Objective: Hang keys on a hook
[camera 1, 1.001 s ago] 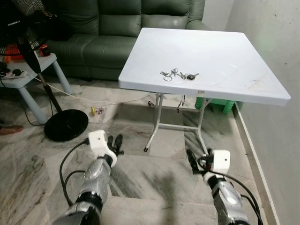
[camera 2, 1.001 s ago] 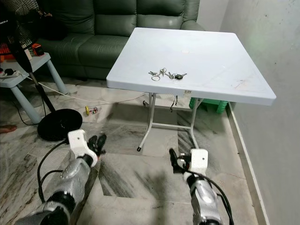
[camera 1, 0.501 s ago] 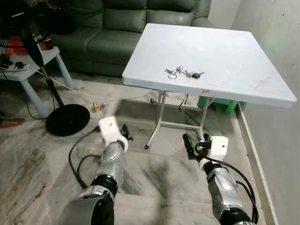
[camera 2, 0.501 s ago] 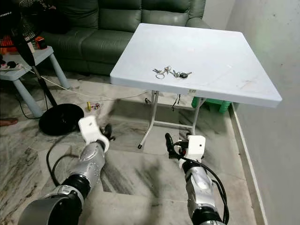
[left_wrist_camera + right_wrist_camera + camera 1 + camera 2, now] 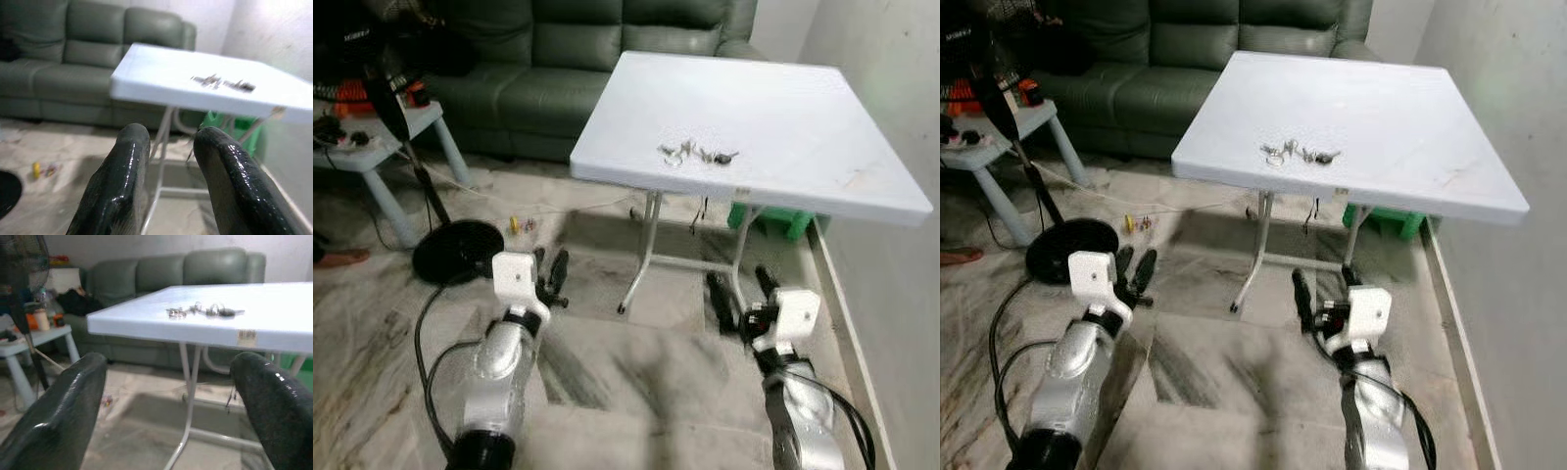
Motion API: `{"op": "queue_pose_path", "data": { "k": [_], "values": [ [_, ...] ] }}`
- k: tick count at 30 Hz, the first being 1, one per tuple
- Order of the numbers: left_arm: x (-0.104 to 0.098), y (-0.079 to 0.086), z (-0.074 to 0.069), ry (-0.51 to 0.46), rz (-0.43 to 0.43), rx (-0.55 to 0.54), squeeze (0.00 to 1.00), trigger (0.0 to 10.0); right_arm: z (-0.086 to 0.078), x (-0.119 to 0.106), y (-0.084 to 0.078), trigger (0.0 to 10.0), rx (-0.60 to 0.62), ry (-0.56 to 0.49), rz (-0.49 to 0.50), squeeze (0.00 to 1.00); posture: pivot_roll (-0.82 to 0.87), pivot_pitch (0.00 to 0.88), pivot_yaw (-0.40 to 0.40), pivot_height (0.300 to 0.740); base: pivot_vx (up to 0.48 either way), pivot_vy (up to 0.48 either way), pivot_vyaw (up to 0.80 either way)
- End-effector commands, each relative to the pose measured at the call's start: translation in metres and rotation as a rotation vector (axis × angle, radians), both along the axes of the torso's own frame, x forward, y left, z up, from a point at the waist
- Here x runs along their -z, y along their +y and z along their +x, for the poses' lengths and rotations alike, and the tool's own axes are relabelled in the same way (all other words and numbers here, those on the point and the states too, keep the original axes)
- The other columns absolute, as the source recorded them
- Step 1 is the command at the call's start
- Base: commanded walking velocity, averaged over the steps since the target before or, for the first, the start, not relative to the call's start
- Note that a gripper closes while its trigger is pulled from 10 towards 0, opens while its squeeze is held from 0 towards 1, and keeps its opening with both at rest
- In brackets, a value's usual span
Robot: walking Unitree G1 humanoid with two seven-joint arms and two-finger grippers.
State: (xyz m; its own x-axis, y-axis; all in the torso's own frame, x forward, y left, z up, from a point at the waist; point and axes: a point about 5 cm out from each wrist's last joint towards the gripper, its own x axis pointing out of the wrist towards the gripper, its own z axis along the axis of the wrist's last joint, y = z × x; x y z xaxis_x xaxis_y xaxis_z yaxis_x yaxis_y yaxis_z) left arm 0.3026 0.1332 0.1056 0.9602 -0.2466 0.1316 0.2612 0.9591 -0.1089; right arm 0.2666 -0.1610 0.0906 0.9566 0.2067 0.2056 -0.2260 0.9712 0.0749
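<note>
A marble-patterned floor [image 5: 636,382] runs up to a green sofa [image 5: 558,59] against the back wall, with a plain wall along the right. In front of the sofa stands 1 white folding table [image 5: 803,117], and the keys [image 5: 695,153] lie in a small scatter near its front edge — how many there are is too blurred to count. Something green [image 5: 773,217] sits under the table by the wall. To the left are 1 small pale side table [image 5: 382,137] and the black round base of a standing fan [image 5: 458,250]. 2 grippers are held just above table height, well short of the table: the left gripper [image 5: 551,272] with fingers slightly apart, the right gripper [image 5: 741,289] spread wide, both holding nothing.
</note>
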Motion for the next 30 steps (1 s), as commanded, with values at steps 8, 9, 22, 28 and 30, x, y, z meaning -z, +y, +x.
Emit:
{"op": "queue_pose_path", "data": {
  "k": [8,9,22,28,30],
  "values": [
    [-0.029,-0.012,0.005,-0.016,-0.157,0.064,0.00,10.0,0.008,-0.038,0.006,10.0,0.006,-0.111,0.004,0.00,0.10,0.000,-0.011,0.740,0.000,0.000,0.00],
    [-0.025,-0.011,0.005,0.000,-0.158,0.063,0.00,10.0,0.010,-0.039,0.007,10.0,0.009,-0.107,0.009,0.00,0.10,0.000,-0.010,0.740,0.000,0.000,0.00],
    [-0.012,-0.004,0.016,0.164,-0.072,-0.019,0.00,10.0,0.016,-0.030,0.009,10.0,0.008,-0.041,-0.002,0.00,0.14,0.000,-0.017,0.740,0.000,0.000,0.00],
    [-0.023,-0.005,0.018,0.119,-0.028,0.000,0.00,10.0,0.016,-0.030,0.007,10.0,0.010,-0.038,-0.004,0.00,0.14,0.000,-0.018,0.740,0.000,0.000,0.00],
    [-0.024,-0.005,0.018,0.113,-0.021,0.006,0.00,10.0,0.016,-0.031,0.007,10.0,0.011,-0.039,-0.005,0.00,0.14,0.000,-0.016,0.740,0.000,0.000,0.00]
  ]
}}
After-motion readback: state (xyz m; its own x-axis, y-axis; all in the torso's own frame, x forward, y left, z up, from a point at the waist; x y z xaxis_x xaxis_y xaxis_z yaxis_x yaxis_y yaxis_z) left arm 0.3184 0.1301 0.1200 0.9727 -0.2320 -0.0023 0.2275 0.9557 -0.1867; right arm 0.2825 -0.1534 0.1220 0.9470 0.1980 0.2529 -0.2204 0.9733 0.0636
